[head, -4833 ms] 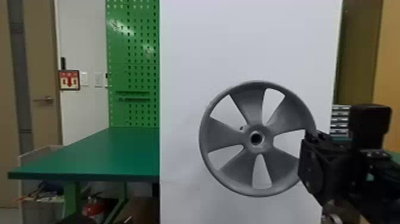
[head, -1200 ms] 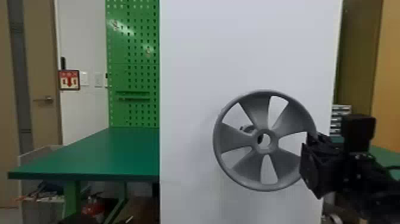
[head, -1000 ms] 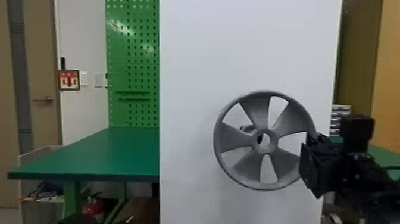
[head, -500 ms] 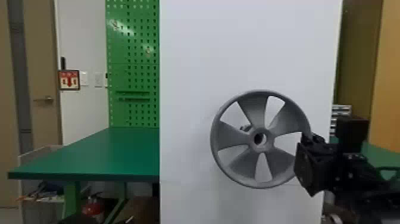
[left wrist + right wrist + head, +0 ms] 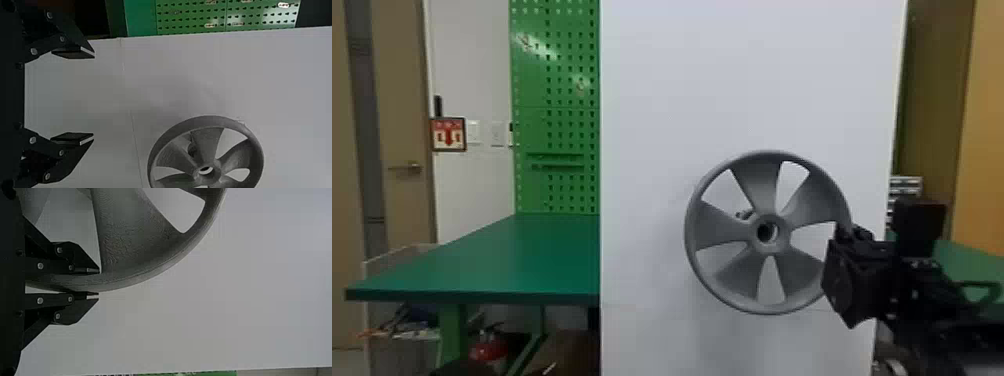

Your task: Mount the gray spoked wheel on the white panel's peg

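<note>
A green desk [image 5: 482,255] and pegboard [image 5: 557,65] stand beyond the white panel [image 5: 652,125], where the right gripper [image 5: 98,283] clasps the rim of the gray spoked wheel [image 5: 722,227] between narrowed fingers. The wheel hangs upright before the panel's lower half, nearer its right edge than its left. The left gripper [image 5: 94,96], wide and empty, is poised before the panel. Alignment appears to be the step in hand: what looks like the peg [image 5: 744,215] shows through a gap between spokes, above and left of the hub [image 5: 783,240] in the head view. The next move calls for lining up the bore with it, then pressing toward the panel. The peg's full shape is masked by the wheel, whose clearance from the panel cannot be judged.
</note>
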You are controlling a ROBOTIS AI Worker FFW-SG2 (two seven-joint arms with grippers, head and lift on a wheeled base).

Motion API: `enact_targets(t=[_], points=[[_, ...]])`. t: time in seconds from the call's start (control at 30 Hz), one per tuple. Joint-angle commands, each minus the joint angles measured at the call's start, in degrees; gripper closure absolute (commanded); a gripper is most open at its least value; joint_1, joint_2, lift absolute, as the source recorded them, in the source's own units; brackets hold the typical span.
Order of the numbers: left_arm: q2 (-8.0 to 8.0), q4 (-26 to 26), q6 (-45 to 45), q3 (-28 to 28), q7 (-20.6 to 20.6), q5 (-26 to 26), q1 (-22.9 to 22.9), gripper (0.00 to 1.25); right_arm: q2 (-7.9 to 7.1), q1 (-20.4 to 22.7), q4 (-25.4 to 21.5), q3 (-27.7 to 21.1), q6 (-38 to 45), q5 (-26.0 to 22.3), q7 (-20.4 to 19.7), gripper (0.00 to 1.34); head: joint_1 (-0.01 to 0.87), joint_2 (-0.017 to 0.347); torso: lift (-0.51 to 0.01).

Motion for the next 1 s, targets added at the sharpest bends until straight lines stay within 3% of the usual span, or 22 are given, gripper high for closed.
enact_targets(t=[0.0, 0.97], points=[[0.0, 0.0, 0.0, 0.1, 0.0, 0.0, 0.0, 0.5, 0.09, -0.1, 0.8, 0.1, -0.3, -0.5, 0.0, 1.17, 0.123, -0.008, -0.404], [0.0, 0.0, 0.0, 0.2, 0.0, 0.1, 0.0, 0.5, 0.27, -1.0, 7.4, 0.3, -8.2, 0.7, 1.0, 1.17, 0.123, -0.008, -0.404]])
